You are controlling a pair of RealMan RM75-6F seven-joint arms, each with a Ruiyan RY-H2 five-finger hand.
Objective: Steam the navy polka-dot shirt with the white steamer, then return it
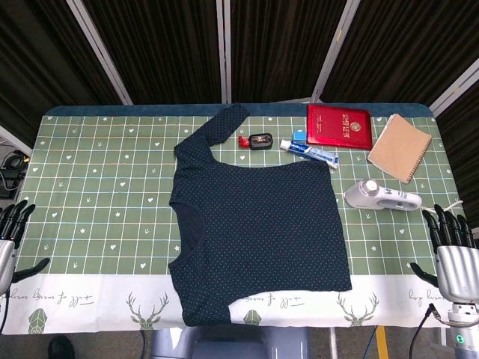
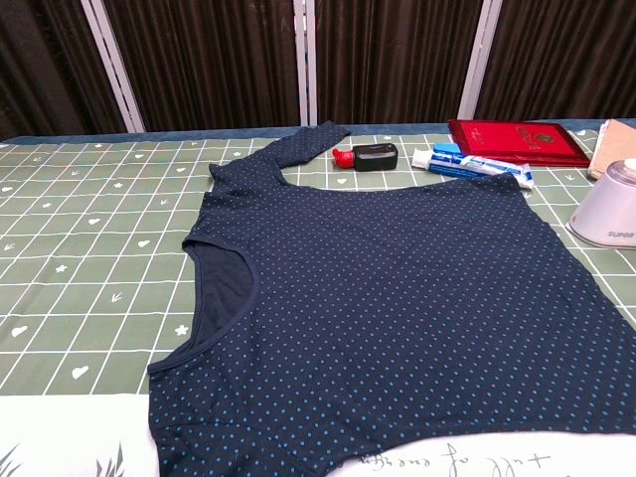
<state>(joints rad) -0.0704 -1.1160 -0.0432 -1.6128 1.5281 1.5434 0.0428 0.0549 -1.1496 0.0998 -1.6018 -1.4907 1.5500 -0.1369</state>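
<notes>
The navy polka-dot shirt (image 1: 258, 228) lies spread flat in the middle of the table, neckline to the left, one sleeve reaching to the far edge; it fills the chest view as the shirt (image 2: 388, 318). The white steamer (image 1: 380, 196) lies on its side just right of the shirt, and the steamer (image 2: 608, 214) shows at the chest view's right edge. My right hand (image 1: 451, 254) hovers at the table's right front corner, below the steamer, fingers spread and holding nothing. My left hand (image 1: 12, 243) sits off the table's left edge, fingers apart and holding nothing.
Along the far edge lie a red booklet (image 1: 338, 127), a tan notebook (image 1: 400, 147), a toothpaste tube (image 1: 309, 152) and a small black and red item (image 1: 257, 140). A green gridded tablecloth (image 1: 97, 187) covers the table. The steamer's cord (image 1: 449, 206) trails right.
</notes>
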